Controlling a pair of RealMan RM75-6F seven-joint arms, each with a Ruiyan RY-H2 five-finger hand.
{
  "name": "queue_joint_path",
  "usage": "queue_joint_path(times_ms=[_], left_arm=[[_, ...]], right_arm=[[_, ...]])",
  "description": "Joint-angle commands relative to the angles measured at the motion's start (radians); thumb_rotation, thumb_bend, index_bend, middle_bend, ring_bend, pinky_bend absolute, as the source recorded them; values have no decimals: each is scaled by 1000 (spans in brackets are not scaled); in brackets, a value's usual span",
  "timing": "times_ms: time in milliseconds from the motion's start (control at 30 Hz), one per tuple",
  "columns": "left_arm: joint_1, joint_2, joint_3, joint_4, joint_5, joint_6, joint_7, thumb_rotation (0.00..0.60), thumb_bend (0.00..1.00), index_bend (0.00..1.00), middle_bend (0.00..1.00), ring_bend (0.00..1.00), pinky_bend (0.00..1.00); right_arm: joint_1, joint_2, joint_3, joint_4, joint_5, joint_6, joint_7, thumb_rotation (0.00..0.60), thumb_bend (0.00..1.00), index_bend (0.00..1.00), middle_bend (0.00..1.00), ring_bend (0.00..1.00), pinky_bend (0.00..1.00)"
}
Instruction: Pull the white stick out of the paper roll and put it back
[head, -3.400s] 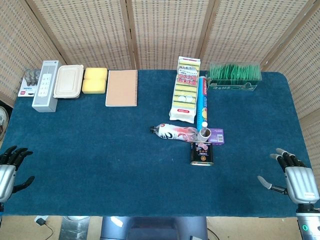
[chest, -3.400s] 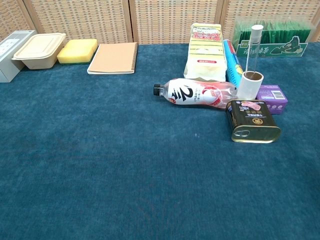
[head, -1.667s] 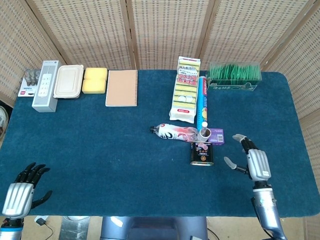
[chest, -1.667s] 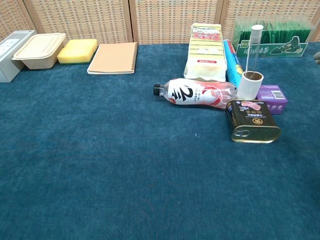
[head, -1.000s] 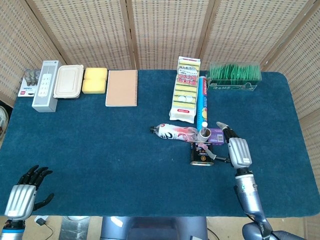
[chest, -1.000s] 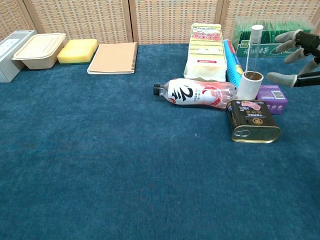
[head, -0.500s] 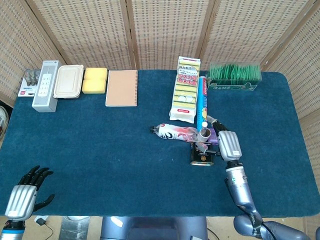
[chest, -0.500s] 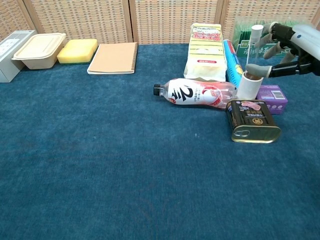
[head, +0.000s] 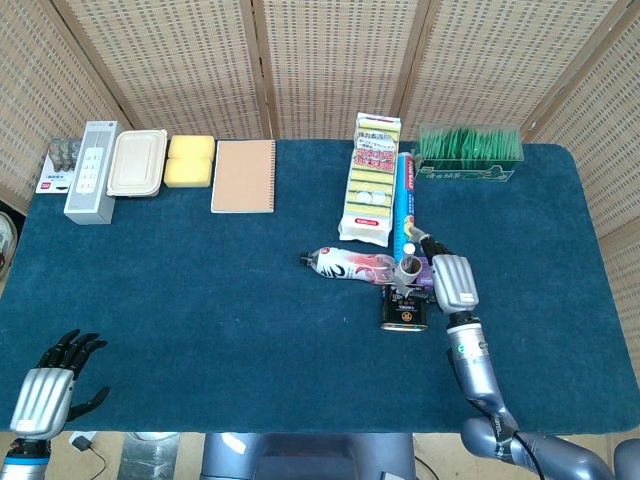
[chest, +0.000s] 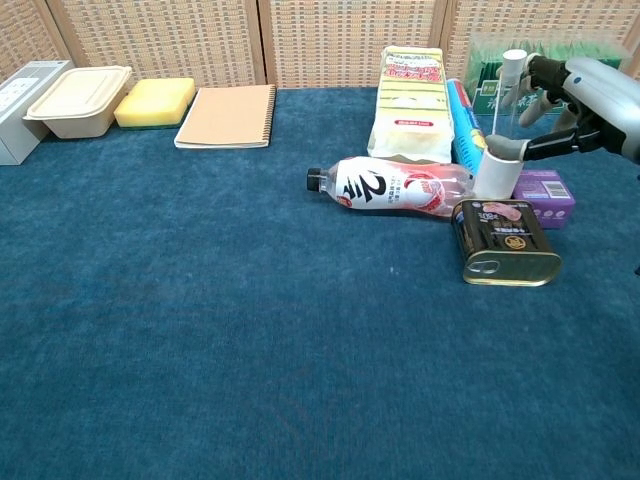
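The white stick (chest: 504, 95) stands upright inside the paper roll (chest: 497, 170), so the pulling is not yet done; the roll itself stands on the blue tabletop (chest: 200, 300), between the lying bottle (chest: 395, 187) and the purple box (chest: 545, 186), just behind the dark tin (chest: 505, 243); the right hand (chest: 575, 100) is at the stick, its fingers (chest: 535, 72) near the top part and its thumb reaching toward the rim of the roll; whether it touches or pinches the stick I cannot tell, the fingers look partly spread; the left hand (head: 45, 385) hangs at the near edge of the tabletop, well apart from the roll, fingers spread and holding nothing; in my judgement the task is only at the approach; the grasp, the pull and the return are all left.
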Motion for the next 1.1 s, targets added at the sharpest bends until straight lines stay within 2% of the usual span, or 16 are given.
queue_joint_path(times_ms=[33, 267, 767, 900, 1100], left_arm=[[-2, 1, -1, -2, -1, -3, 2, 600, 180, 250, 221, 120, 244], [-3, 3, 1, -7, 2, -6, 8, 600, 181, 252, 221, 120, 244], [-4, 7, 4, -12, 2, -14, 9, 600, 181, 251, 221, 120, 245], [-4, 8, 4, -10, -3, -18, 5, 600, 181, 251, 221, 120, 245], [-4, 9, 5, -10, -2, -19, 2, 600, 181, 251, 221, 120, 245]], right_arm=[[5, -4, 4, 14, -3, 6, 11, 422, 414, 165, 286, 368, 518], [14, -1, 4, 49, -13, 17, 14, 444, 430, 193, 321, 383, 528], [15, -19, -12, 45, -7, 30, 0, 473, 430, 256, 368, 432, 556], [16, -26, -12, 48, 0, 31, -3, 511, 435, 276, 388, 457, 570], [22, -38, -11, 60, 2, 34, -7, 526, 437, 301, 416, 490, 587]])
